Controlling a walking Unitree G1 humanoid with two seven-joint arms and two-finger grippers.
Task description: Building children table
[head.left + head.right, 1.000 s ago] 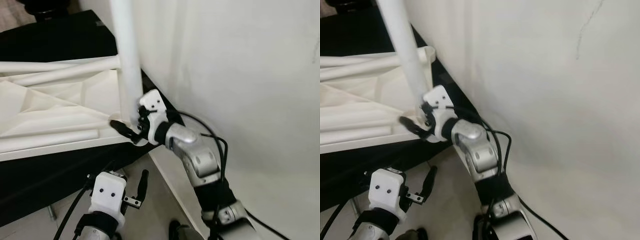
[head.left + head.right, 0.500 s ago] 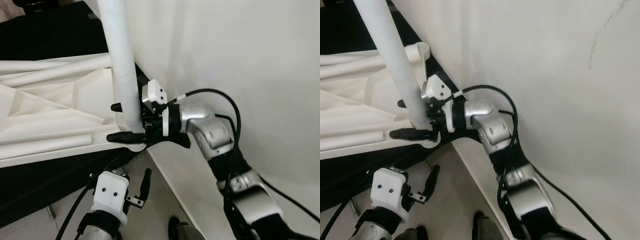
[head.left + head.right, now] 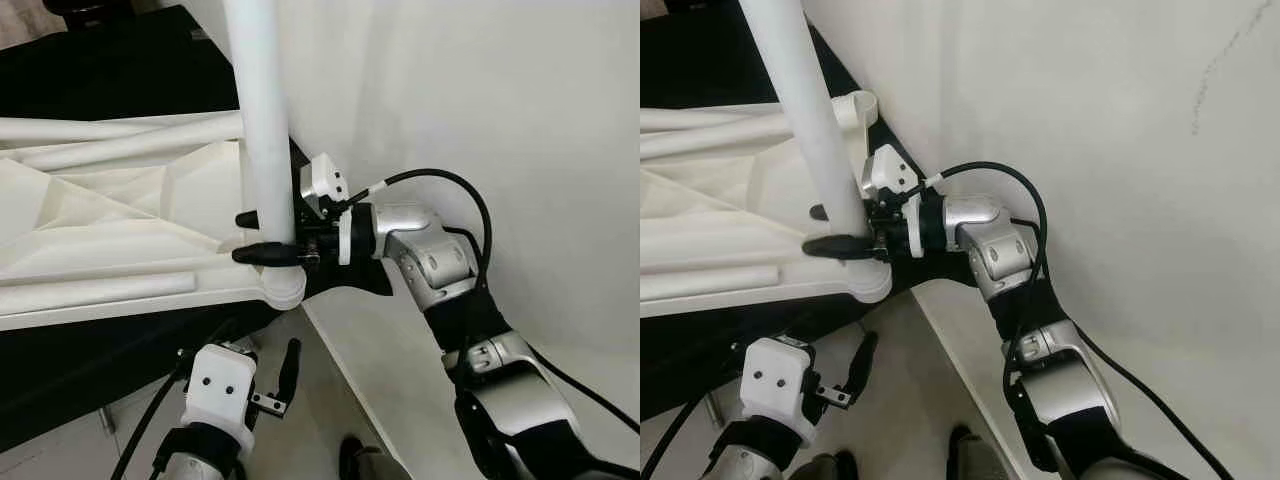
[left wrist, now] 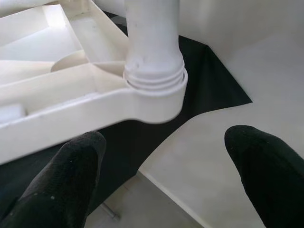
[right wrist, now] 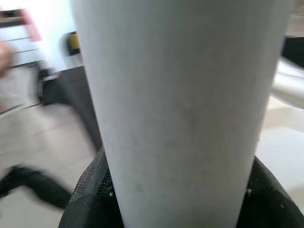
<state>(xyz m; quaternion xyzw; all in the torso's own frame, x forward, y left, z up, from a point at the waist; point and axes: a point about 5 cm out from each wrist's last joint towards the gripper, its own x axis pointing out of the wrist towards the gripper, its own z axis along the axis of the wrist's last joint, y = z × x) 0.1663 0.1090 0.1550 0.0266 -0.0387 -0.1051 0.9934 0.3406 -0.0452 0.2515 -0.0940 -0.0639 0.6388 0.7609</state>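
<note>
A plain white wall (image 3: 480, 110) fills the right side of the scene, meeting a pale floor (image 3: 330, 400) below, with a black surface (image 3: 110, 60) running back along the wall's foot. On that black surface lies the white plastic tabletop (image 3: 110, 230), turned underside up so its ribs and moulded panels show, and two loose white tubes rest along its far edge. At the corner of the tabletop nearest the wall a round socket (image 4: 156, 97) holds a white table leg (image 3: 262, 120), which stands upright from it and rises out of the top of the head views; the left wrist view shows the leg's ringed base seated in the socket collar. The right gripper (image 3: 268, 237) reaches in from the wall side at the height just above the socket, its forearm roughly level, and its two black fingers (image 3: 265, 255) are clasped around the leg, one on the near side and one on the far side, so the leg sits squarely between them; in the right wrist view the white tube fills the space between the black pads, pressed close against the palm. The left gripper (image 3: 270, 385) hangs lower, below the edge of the tabletop and in front of the floor, pointing up toward the socket corner with its fingers (image 4: 71, 175) spread apart and nothing between them, well short of the leg.
</note>
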